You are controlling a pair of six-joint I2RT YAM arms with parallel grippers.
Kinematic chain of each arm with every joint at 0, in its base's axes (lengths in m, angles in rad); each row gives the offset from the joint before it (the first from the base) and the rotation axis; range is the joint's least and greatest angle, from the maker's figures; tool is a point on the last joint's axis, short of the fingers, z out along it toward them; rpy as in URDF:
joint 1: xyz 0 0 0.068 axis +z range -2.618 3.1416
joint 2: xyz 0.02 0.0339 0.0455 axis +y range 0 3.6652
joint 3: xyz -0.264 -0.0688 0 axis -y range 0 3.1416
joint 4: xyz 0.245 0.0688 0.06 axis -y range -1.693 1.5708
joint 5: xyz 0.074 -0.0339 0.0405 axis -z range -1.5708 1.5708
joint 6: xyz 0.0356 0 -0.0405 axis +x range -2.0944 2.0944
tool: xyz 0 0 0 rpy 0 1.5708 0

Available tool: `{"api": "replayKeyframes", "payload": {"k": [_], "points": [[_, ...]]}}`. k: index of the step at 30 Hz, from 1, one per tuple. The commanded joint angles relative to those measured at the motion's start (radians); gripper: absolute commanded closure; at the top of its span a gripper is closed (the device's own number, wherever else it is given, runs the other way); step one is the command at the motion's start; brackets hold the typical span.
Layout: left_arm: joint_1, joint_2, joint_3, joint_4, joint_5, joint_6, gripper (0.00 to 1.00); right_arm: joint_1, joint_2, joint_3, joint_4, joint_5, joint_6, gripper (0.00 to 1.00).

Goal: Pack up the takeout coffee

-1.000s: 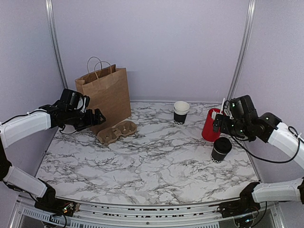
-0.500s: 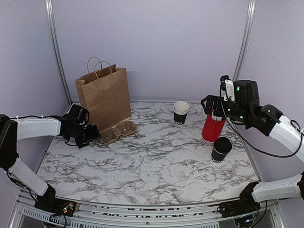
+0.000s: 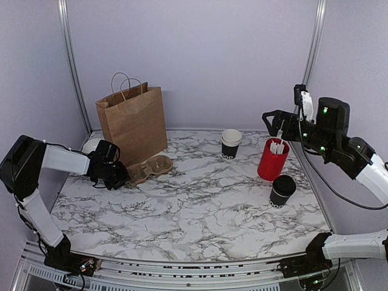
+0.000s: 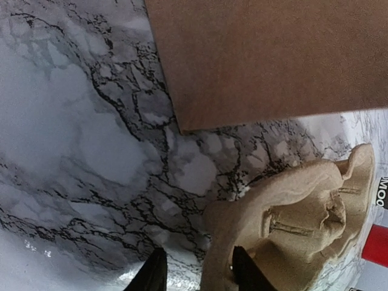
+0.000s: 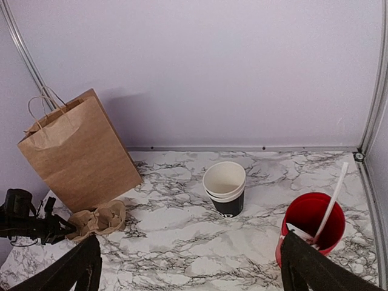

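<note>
The takeout coffee (image 3: pixel 282 190), a black cup with a black lid, stands at the right of the marble table (image 3: pixel 194 212). My right gripper (image 3: pixel 285 115) hangs open high above the red cup (image 3: pixel 271 159), well above and behind the coffee; its fingers frame the bottom corners of the right wrist view, my right gripper (image 5: pixel 194 273) empty. My left gripper (image 3: pixel 119 176) is low at the left end of the cardboard cup carrier (image 3: pixel 148 167). In the left wrist view my left gripper (image 4: pixel 197 273) straddles the carrier's rim (image 4: pixel 218 254), one finger inside, a gap outside.
A brown paper bag (image 3: pixel 132 124) stands upright at the back left, just behind the carrier. A nested stack of black cups (image 3: pixel 231 143) is at the back centre. The red cup holds white sticks. Enclosure walls and rails close in the table.
My left arm dropped to the table and reached the carrier's left end, its jaws narrowing around the rim. My right arm rose and drew back from the red cup.
</note>
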Motion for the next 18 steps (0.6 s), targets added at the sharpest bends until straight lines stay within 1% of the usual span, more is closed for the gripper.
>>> {"api": "replayKeyframes", "payload": {"k": [1,5,8,13,18], "points": [[-0.011,0.022,0.024,0.040,0.007,-0.015,0.70,0.004,-0.015,0.008,0.038,-0.019,-0.009,0.00],[-0.031,0.034,0.023,0.041,0.003,-0.026,0.83,0.004,-0.010,0.010,0.063,-0.038,-0.006,0.00],[-0.045,0.033,0.023,0.045,-0.001,-0.033,0.88,0.004,0.001,0.016,0.070,-0.050,-0.002,0.00],[-0.063,0.024,0.023,0.045,0.000,-0.035,0.95,0.004,0.020,0.027,0.072,-0.059,-0.005,0.00],[-0.076,0.003,0.018,0.037,-0.008,-0.026,0.99,0.004,0.031,0.028,0.079,-0.062,-0.008,0.00]]}}
